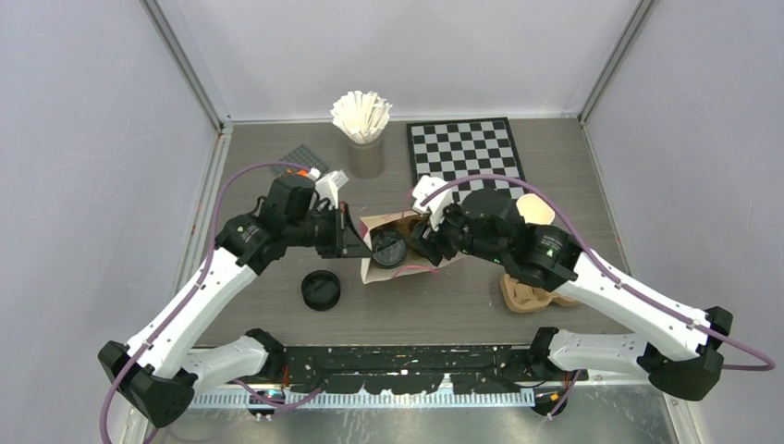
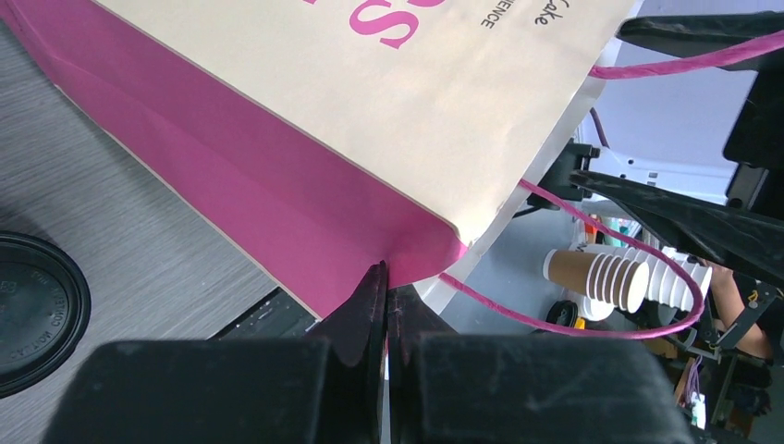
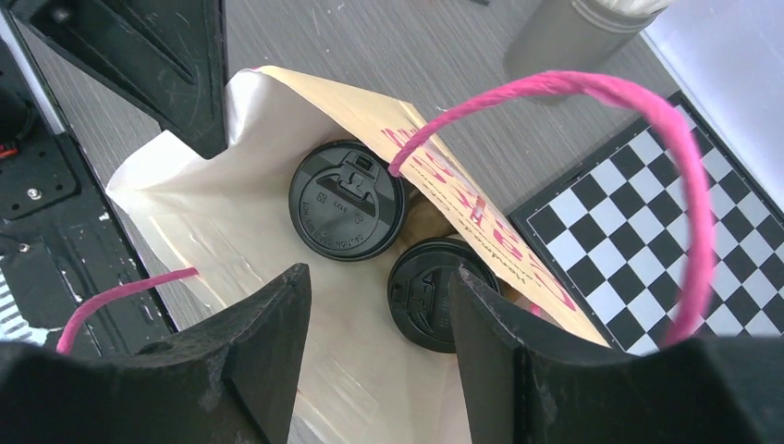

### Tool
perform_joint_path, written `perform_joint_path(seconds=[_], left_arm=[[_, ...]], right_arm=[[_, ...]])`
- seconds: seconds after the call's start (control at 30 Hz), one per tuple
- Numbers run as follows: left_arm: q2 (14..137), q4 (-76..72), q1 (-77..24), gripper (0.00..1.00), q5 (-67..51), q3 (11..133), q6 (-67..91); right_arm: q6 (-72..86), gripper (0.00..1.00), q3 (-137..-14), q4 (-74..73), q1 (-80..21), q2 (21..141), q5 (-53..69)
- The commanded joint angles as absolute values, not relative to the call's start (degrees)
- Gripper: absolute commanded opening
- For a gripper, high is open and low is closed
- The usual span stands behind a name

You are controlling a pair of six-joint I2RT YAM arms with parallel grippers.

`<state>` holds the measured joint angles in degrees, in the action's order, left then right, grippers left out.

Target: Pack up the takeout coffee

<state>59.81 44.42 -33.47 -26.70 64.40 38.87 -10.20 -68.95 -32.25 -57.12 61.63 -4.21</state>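
Takeout coffee (image 3: 347, 199) looks mostly packed: the right wrist view goes straight down the mouth of the paper bag (image 3: 277, 240) and there are two black-lidded cups in there. One is near the middle and the second cup (image 3: 434, 294) is just beside it, partly tucked under the printed bag wall. The bag sits mid-table (image 1: 444, 305) between the two arms.

The left claw (image 2: 385, 287) is pinched tight on the bag's edge at the pink side fold, so I'd guess it's holding the mouth open. The right claw (image 3: 379, 277) hovers over the opening with its fingers spread and nothing between them.

What's left, as far as I can tell:
- there's another round black-lidded thing (image 1: 321, 289) out on the table, left of the bag and nearer the arm bases. It looks like a third cup from above, but I can't rule out a bare lid. If it's a cup, it needs to go in
- the brown pulp carrier (image 1: 525, 294) is on the right side, half hidden by the right arm, so I can't tell if anything's in it

So I'd call it well past halfway, not finished
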Motion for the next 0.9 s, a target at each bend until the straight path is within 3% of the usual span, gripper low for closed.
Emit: perform_joint_path(seconds=[0.0,0.87], left_arm=[[60.4,46.0,-32.6,0.00,-25.6,66.9,39.6],[69.6,55.0,-30.9,0.00,-23.9,79.2,43.9]], right_arm=[[-8.9,0.61,-70.7,-30.5,-56.8,58.4,-4.3],[-8.0,0.62,-71.4,-27.1,-56.8,52.4,-5.7]])
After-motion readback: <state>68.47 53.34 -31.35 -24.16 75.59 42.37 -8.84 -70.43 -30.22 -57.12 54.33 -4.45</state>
